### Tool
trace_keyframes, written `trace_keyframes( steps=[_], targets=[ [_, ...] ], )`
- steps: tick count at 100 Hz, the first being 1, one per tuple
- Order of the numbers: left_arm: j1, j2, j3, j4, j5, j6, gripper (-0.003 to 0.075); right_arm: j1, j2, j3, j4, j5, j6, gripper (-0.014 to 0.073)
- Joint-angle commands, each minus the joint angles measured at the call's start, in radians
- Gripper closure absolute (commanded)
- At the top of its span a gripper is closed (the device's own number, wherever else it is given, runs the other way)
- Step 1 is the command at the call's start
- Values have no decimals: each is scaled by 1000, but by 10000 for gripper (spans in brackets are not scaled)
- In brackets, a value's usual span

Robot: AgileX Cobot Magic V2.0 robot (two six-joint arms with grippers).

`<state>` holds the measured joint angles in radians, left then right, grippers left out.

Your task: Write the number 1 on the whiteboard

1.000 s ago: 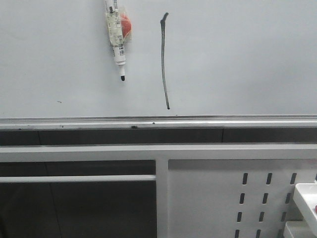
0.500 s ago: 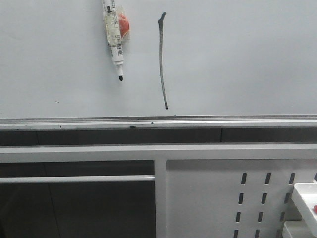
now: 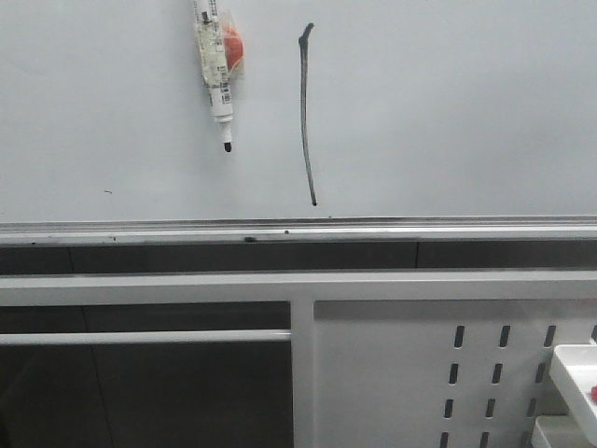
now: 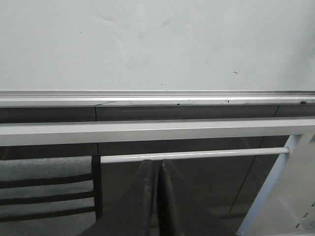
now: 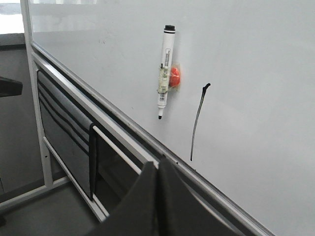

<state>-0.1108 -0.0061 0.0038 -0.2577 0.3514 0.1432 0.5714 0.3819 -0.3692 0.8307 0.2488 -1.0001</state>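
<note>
You have the whiteboard [image 3: 448, 112] filling the far upper part of the front view, its silver rail [image 3: 420, 230] running along the lower edge. The number 1 [image 3: 304, 112] stands on it as a thin dark stroke, nearly upright and slightly bowed, with a small hook at its upper end and its lower end stopping just above the rail. To the left of the stroke you see a marker [image 3: 216, 79] stuck to the board, tip pointing down, cap off, with an orange-red magnet [image 3: 232, 45] behind its barrel; the marker and the stroke are apart, not touching. Further left, low on the board, sits a tiny dark speck [image 3: 107, 191].

Your left gripper [image 4: 157, 196] shows its two dark fingers pressed together with only a thin seam between them, holding nothing, below the board's rail. Your right gripper [image 5: 157, 196] looks the same: fingers closed against each other and empty, pointing toward the board with the marker and the stroke both in its sight.

Below the board, on the right, you can see a white perforated panel [image 3: 392, 373], and a horizontal white bar [image 3: 140, 336] on the left
</note>
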Motion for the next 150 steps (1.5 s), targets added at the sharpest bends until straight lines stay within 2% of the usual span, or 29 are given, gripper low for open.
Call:
trace_keyframes(
  steps=[1, 8, 17, 22, 32, 41, 48, 56, 70, 79, 150],
  targets=[
    [1, -23, 35, -20, -34, -6, 740, -5, 3, -18, 14, -48, -1, 643],
    [1, -23, 35, -20, -34, -6, 740, -7, 3, 14, -39, -115, -1, 643],
    [1, -23, 35, -20, -32, -6, 740, -7, -4, 84, -109, -308, 47, 643],
    [1, -23, 35, -20, -32, -6, 740, -13, -17, 137, -227, -407, 184, 643],
    [1, -23, 35, -20, -32, -6, 740, -44, -55, 241, -453, -564, 573, 643],
    [1, -23, 35, -20, -32, -6, 740, -98, -103, 331, -656, -559, 857, 643],
    [1, -23, 35, -20, -32, -6, 740, -140, -141, 389, -774, -493, 988, 643],
    [1, -23, 35, -20, -32, -6, 740, -176, -188, 385, -831, -279, 1017, 643],
    [1, -23, 35, -20, -32, -6, 740, -247, -296, 391, -898, -40, 1017, 643],
    [1, -23, 35, -20, -32, -6, 740, -286, -382, 391, -939, 61, 1017, 643],
    [1, -21, 35, -24, -32, -6, 740, -304, -411, 391, -960, 51, 1017, 643]
  ],
)
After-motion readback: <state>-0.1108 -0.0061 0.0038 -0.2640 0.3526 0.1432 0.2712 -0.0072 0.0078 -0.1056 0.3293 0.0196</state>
